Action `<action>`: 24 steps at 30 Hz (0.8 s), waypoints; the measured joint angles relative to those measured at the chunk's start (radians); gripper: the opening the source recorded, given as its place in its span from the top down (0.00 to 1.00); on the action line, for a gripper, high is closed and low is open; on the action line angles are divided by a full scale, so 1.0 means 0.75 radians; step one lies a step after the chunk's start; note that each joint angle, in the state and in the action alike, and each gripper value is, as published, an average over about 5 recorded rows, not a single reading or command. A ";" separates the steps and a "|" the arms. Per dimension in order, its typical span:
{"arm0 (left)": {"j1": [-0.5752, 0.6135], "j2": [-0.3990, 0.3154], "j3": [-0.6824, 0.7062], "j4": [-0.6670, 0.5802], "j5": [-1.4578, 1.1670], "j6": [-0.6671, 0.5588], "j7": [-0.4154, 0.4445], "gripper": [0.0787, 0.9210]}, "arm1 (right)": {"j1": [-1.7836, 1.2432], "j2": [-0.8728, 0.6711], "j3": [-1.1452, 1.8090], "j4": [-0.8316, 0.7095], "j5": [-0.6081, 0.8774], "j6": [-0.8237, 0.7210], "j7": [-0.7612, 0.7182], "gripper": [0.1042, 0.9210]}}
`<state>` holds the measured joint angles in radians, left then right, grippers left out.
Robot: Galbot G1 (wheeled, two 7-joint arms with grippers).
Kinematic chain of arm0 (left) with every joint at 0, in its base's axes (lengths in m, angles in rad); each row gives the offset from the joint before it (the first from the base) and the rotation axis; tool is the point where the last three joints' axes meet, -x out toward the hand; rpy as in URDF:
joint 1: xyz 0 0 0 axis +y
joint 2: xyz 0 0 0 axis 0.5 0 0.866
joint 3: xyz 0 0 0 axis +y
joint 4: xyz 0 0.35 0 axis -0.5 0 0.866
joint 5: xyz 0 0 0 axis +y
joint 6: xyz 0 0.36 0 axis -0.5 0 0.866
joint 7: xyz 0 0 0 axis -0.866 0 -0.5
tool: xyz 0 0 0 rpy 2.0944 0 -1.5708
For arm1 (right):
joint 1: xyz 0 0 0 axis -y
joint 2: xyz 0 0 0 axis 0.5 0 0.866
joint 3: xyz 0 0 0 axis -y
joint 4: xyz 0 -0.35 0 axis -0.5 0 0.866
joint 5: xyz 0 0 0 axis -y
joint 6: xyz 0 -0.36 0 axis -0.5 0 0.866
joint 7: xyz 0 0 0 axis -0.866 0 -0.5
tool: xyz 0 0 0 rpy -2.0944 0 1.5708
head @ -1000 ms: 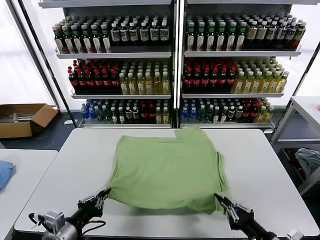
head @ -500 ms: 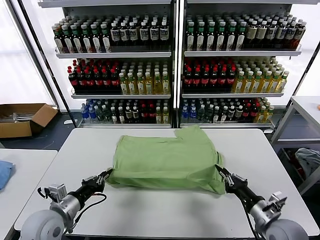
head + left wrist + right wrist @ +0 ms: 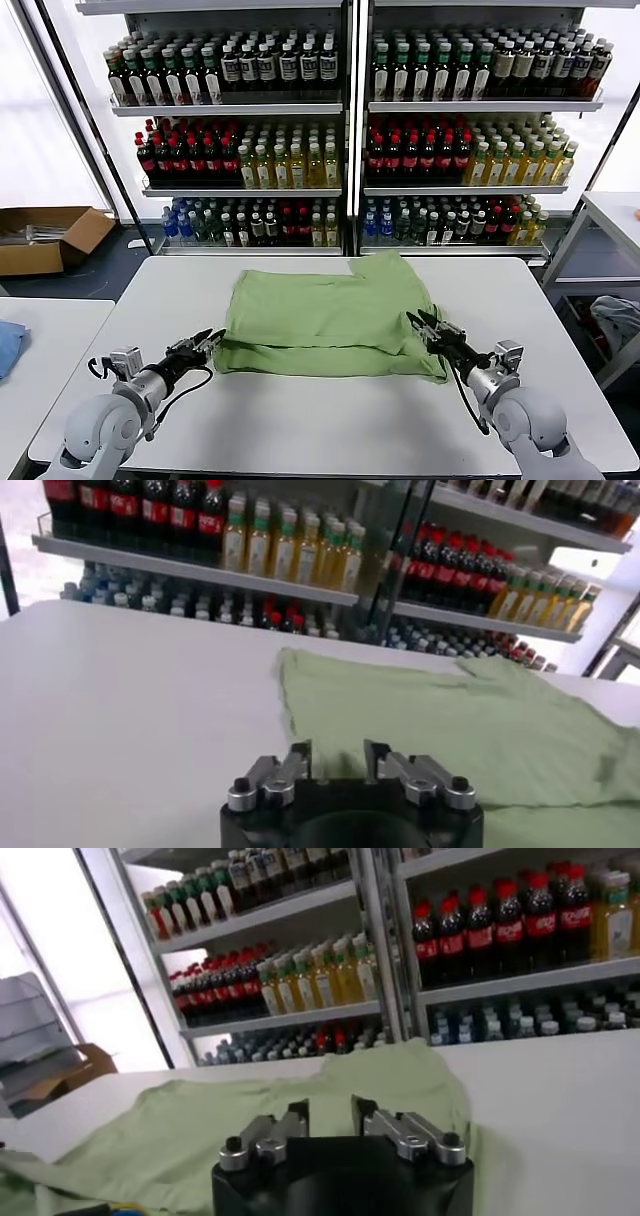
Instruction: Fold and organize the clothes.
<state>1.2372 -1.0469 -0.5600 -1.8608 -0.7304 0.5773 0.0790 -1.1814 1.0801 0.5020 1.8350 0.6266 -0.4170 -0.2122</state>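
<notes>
Right now you have a light green soft cotton shirt [image 3: 325, 318] lying on the white tabletop [image 3: 300, 420], its near edge doubled over into a thick fold that runs between your two grippers. Your left gripper [image 3: 207, 343] sits low at the near left corner of that fold, and your right gripper [image 3: 428, 327] is at the near right corner; both wrist views show the fingers with a gap between them and no cloth pinched in that gap, so treat both as apart and empty. Expect the fabric to be light and limp: it will drape, sag between two grip points and slide easily on the smooth tabletop, but it should not tear or slip out once pinched through both layers. Your best holds look like the two near corners of the doubled edge, taken evenly so the fold stays straight. If you lift one side higher, the layers will probably shear apart. A small flap of cloth sticks out at the far edge, toward the shelves of bottles [image 3: 340, 150].
</notes>
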 measured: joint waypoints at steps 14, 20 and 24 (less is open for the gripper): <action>0.075 -0.052 0.013 0.020 0.066 0.000 -0.003 0.13 | -0.225 0.015 0.073 0.095 -0.171 -0.070 0.016 0.13; 0.078 -0.063 0.026 0.047 0.077 -0.003 0.007 0.19 | -0.265 0.038 0.067 0.097 -0.226 -0.093 0.024 0.28; 0.075 -0.065 0.031 0.060 0.081 -0.005 0.017 0.33 | -0.276 0.043 0.068 0.095 -0.244 -0.097 0.029 0.42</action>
<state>1.2938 -1.0959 -0.5369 -1.8156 -0.6698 0.5738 0.0920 -1.3881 1.1121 0.5531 1.9064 0.4439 -0.4896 -0.1901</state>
